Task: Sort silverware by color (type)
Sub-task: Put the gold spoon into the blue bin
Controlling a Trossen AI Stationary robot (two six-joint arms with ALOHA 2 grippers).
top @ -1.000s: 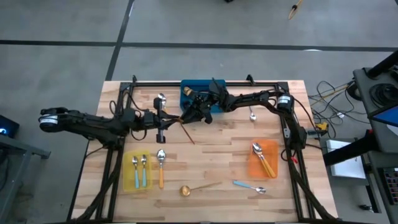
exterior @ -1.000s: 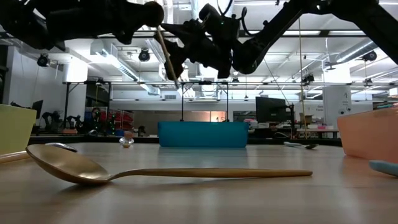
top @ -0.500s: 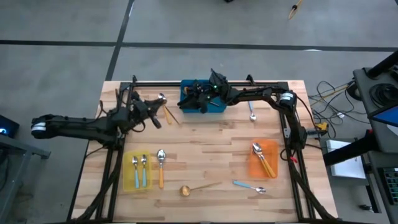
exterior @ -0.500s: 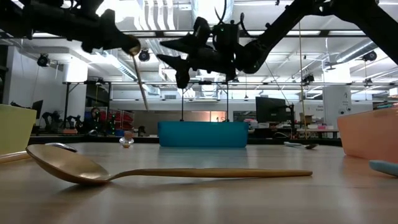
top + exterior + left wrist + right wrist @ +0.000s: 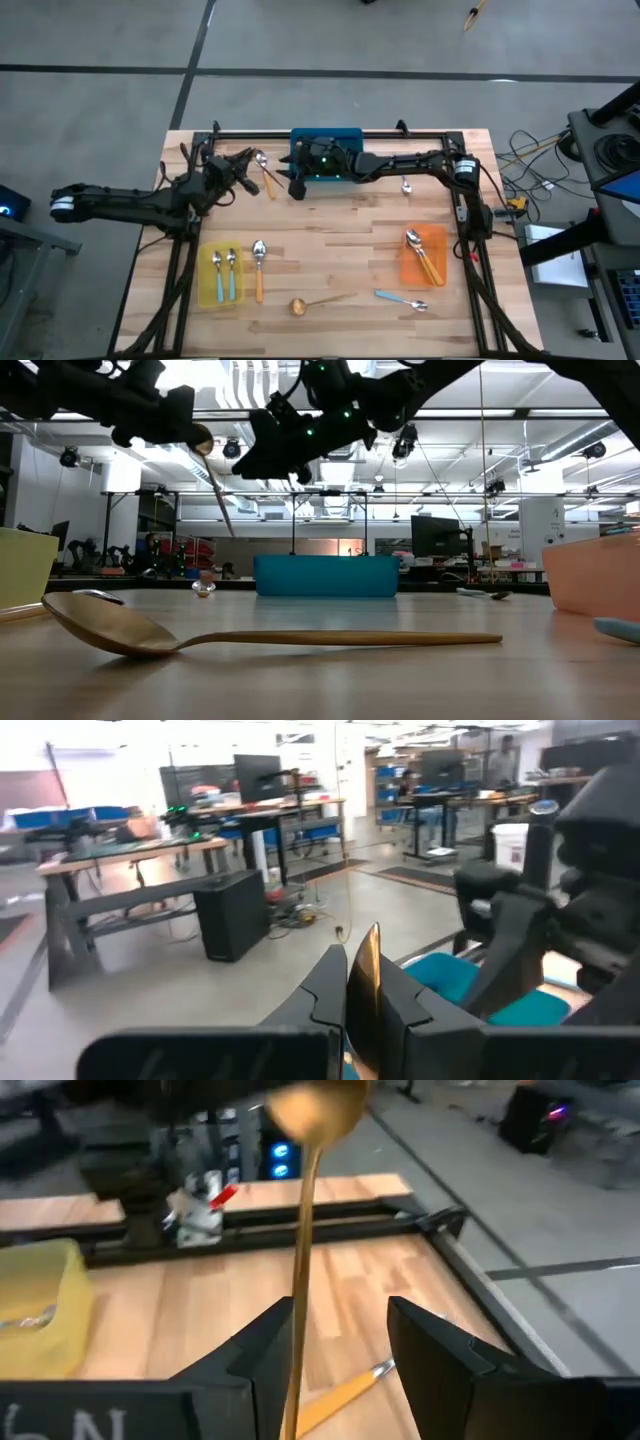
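Note:
My left gripper (image 5: 190,430) is over the table's far left part (image 5: 243,165), shut on a gold spoon (image 5: 218,485) whose thin handle hangs down. My right gripper (image 5: 295,185) stands open just right of it, in front of the blue bin (image 5: 325,150). In the right wrist view the spoon's handle (image 5: 303,1250) runs down in front of my open right gripper (image 5: 340,1315). The low view shows the right gripper (image 5: 275,465) apart from the spoon. My left gripper pinches the gold spoon's bowl (image 5: 366,965) between its two fingers, coming at it level. The bowl stands edge-on between the fingers (image 5: 325,995). The spoon hangs handle-down and slightly tilted, lifted clear of the table.
An orange-handled spoon (image 5: 268,178) lies on the table under the grippers. The yellow bin (image 5: 222,290) holds two blue-handled spoons and the orange bin (image 5: 435,240) holds spoons. Loose on the table lie an orange-handled spoon (image 5: 259,268), a gold spoon (image 5: 320,301), a blue-handled spoon (image 5: 402,298) and one spoon (image 5: 406,185).
My left gripper has carried the gold spoon from the table's middle toward the far left and has swung up to level; the handle still hangs below it. My right gripper has drawn back from the spoon, turned, and now points level toward the table's left edge.

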